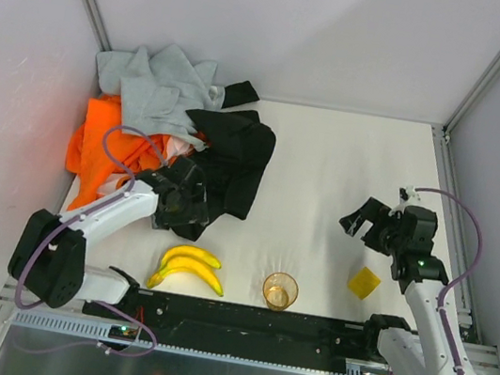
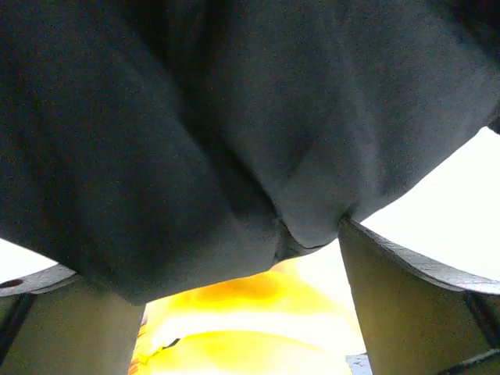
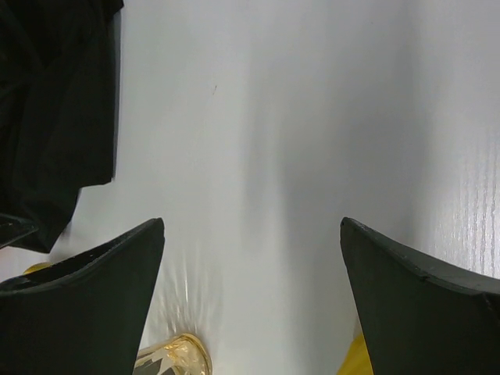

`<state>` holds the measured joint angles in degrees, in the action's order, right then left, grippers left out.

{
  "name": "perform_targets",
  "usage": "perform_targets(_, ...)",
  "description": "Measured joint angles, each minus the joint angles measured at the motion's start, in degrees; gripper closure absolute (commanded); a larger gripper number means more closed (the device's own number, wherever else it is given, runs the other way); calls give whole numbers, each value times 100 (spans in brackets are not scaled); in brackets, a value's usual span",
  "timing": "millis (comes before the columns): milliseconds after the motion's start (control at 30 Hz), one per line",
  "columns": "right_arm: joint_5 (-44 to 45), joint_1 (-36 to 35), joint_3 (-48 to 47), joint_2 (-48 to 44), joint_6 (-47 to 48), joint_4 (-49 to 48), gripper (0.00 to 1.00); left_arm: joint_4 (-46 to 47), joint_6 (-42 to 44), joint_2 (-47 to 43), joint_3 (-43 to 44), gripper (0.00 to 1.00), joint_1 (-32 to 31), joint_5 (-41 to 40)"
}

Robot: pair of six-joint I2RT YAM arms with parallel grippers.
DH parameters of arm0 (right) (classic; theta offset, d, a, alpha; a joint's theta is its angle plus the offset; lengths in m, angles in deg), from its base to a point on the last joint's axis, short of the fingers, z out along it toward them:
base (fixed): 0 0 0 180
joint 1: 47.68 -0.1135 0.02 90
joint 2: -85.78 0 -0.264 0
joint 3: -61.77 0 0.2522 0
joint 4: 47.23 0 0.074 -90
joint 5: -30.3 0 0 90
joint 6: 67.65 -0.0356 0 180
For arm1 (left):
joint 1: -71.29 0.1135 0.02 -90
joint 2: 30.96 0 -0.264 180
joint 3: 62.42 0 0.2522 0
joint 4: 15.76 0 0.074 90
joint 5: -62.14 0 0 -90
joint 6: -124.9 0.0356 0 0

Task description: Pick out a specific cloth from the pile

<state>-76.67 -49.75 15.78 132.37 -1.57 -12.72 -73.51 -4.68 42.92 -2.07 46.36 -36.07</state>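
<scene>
Cloth: we cannot single out the red-orange garment with confidence. Orange fabric (image 1: 96,139) shows at the left edge of the pile, but we see no white logo on it from the top view, so it may be the wanted piece or the paler orange one.
Pile: the heap (image 1: 174,128) sits in the far left corner, with light grey on top at the back, orange to its left and black garments (image 1: 235,161) spilling off its right side.
Left gripper: it (image 1: 182,198) is at the near edge of the pile, buried in black fabric. In the left wrist view black cloth fills the space between the fingers (image 2: 414,305), which stand apart; they are not pinching the fabric, merely draped by it.
Right gripper: it (image 1: 370,224) hovers well to the right of the pile over bare table, fingers (image 3: 86,305) spread wide and holding nothing.
Neighbours: the banana bunch (image 1: 188,268) lies just nearer than the pile, an amber cup (image 1: 279,291) further right, and a small yellow object (image 1: 363,283) beyond that.
Progress: we judge the pick has hardly begun. Nothing orange is lifted or separated; the left arm is working on black cloth, so the target remains to be exposed, grasped and drawn clear.
</scene>
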Motion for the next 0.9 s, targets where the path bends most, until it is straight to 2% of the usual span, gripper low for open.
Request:
perform_targets(267,-15,-85,304,0,-160,-55,1,769,155,616,0,1,-4,404)
perform_targets(367,-22,-164,428,0,-240,-59,1,1014,205,896,0,6,-7,444)
perform_targets(600,9,-339,485,-181,-306,-55,1,1318,317,1261,7,32,-2,417)
perform_targets(800,44,-372,485,-267,-306,-50,1,1488,417,1292,11,66,-2,437)
perform_targets(900,107,-376,492,-267,-306,-46,1,1510,538,1272,66,74,2,459)
